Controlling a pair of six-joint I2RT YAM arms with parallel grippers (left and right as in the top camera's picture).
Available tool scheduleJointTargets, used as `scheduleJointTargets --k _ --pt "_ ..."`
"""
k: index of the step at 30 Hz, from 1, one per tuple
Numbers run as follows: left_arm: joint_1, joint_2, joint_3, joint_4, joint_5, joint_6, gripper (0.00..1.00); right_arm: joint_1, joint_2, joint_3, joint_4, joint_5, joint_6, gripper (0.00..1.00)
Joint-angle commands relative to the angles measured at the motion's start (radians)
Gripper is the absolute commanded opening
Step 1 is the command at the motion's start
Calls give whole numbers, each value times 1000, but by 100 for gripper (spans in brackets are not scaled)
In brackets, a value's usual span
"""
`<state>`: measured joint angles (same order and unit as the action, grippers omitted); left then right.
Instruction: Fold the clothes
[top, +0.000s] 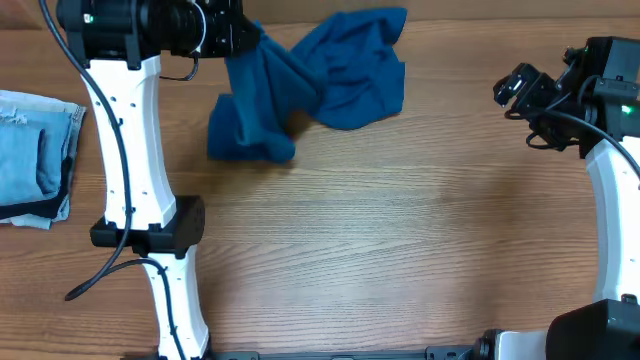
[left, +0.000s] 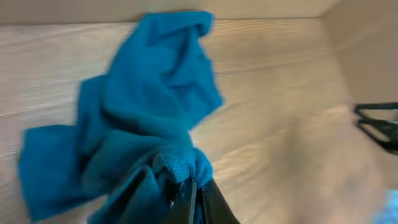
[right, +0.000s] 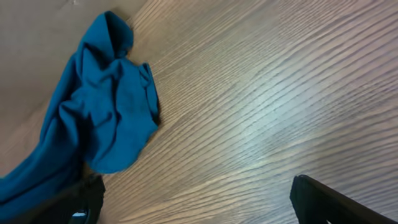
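Upper left in the overhead view, the left gripper (top: 238, 38) pinches a bunched edge of the teal shirt (top: 330, 75), which lies crumpled at top centre of the table (top: 400, 240). Upper right, the right gripper (top: 515, 90) hangs wide and empty. The step is probably spreading the shirt flat; next, the left gripper lets go of the shirt.

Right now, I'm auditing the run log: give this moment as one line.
shirt: crumpled, unfolded | left gripper: shut on shirt | right gripper: open, off shirt

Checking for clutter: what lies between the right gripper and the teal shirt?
Only bare wooden table, seen overhead and from the right wrist; nothing sits between the right gripper and the shirt.
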<state>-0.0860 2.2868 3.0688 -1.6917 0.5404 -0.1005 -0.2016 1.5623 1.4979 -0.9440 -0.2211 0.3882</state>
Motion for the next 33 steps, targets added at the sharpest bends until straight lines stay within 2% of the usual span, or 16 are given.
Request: scheduleJointTargets --k 1,5,7,11,14,17,21,22,23,25,27,30,31,33 --pt "-100 -123 3 2 -408 26 4 -2 -23 11 7 2 -3 100" --pt "-249 -244 -29 2 -698 24 4 -2 -23 11 7 2 -3 100" --pt "-314 -310 -150 2 -800 -1 4 -2 -23 11 7 2 -3 100" --pt "-335 -370 -487 2 -760 -57 4 -2 -23 11 7 2 -3 100" --pt "-347 -372 -678 2 -673 -62 4 -2 -23 11 8 2 -3 100" --pt "-363 -372 -823 2 -671 -80 8 -2 -23 11 32 2 -3 100" --pt "-356 -374 -857 2 -654 -87 25 0 -23 11 63 2 -3 100" --pt "-355 -377 -857 2 -638 -87 34 0 -23 11 64 2 -3 100" --pt "-354 -383 -857 2 -607 -82 39 0 -23 11 64 2 -3 100" --pt "-354 -400 -857 2 -562 -70 41 0 -23 11 64 2 -3 100" --pt "-349 -415 -857 2 -624 -72 49 0 -17 11 68 2 -3 100" --pt "-318 -401 -861 30 -709 -72 67 0 -5 11 68 2 -3 100" --pt "-290 -391 -872 79 -699 -72 70 0 0 11 68 -1 -3 100" --pt "-243 -371 -897 154 -625 -72 69 6 6 11 80 -25 -6 100"
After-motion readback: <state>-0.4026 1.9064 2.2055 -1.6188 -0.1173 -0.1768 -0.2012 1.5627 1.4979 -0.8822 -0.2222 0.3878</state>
